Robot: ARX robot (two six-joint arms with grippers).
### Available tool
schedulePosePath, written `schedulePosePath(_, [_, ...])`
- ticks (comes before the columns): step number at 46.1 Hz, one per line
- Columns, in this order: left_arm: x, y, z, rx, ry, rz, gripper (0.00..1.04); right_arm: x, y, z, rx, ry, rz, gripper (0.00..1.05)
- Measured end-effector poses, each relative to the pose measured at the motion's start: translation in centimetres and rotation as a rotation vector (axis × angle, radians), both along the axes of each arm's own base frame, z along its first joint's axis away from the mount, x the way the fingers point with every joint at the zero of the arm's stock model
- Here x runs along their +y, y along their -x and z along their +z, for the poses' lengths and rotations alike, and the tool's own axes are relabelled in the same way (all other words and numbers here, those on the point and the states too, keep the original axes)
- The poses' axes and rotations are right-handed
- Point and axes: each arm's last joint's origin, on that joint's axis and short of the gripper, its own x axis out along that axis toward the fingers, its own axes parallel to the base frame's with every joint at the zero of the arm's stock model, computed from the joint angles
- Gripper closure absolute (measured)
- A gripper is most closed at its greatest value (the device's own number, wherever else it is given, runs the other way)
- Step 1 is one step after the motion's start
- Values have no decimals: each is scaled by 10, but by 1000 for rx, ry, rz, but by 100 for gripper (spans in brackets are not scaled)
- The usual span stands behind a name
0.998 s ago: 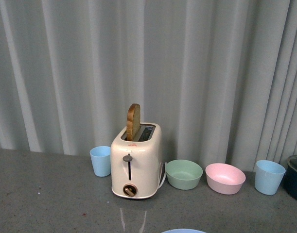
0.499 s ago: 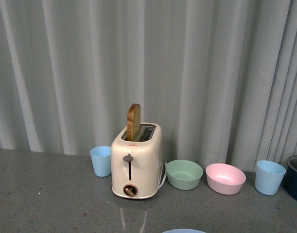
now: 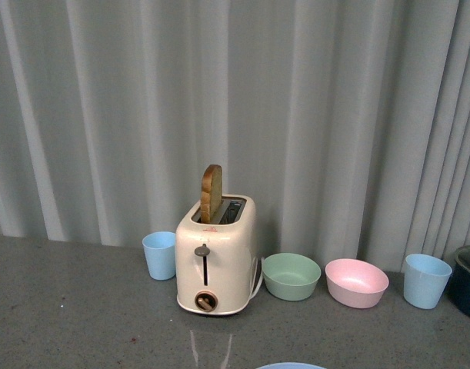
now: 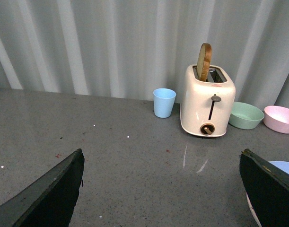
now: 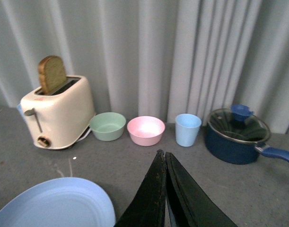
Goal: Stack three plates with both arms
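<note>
Toaster stands on the grey bench in front of a pale pleated curtain, cream body, one slice of brown bread sticking up out of its slot. Light blue cup just beside the toaster on the robot's left. On the other side, in a row along the curtain — green bowl, pink bowl, second light blue cup, all upright and apart from each other. Dark blue pot with a glass lid and a blue handle sits past that second cup, only its edge showing in the front view.

Blue plate lies flat on the bench nearer the robot than the toaster and bowls; in the front view just a sliver of its rim shows at the bottom edge. In the left wrist view a light blue edge with what looks like a pink rim beneath it peeks out by one dark finger — can't tell if that is a second plate.

Neither arm shows in the front view. Left gripper: jaws spread wide, dark fingers at both sides of the wrist view, nothing between them. Right gripper: jaws pressed together, tips touching, holding nothing, hanging over bare bench just beside the blue plate.
</note>
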Motion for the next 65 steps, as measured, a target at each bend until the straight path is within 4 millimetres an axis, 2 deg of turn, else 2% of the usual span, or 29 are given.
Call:
schedulePosePath(36, [0, 0, 0, 0, 0, 0, 7, -4, 21, -38, -7, -1, -23, 102])
schedulePosePath(54, [0, 0, 0, 0, 0, 0, 7, -4, 21, -38, -8, -1, -24, 102])
schedulePosePath(55, [0, 0, 0, 0, 0, 0, 7, -4, 21, -38, -8, -1, -24, 100])
schedulePosePath(65, [0, 0, 0, 0, 0, 0, 7, -4, 21, -38, -8, -1, -23, 54])
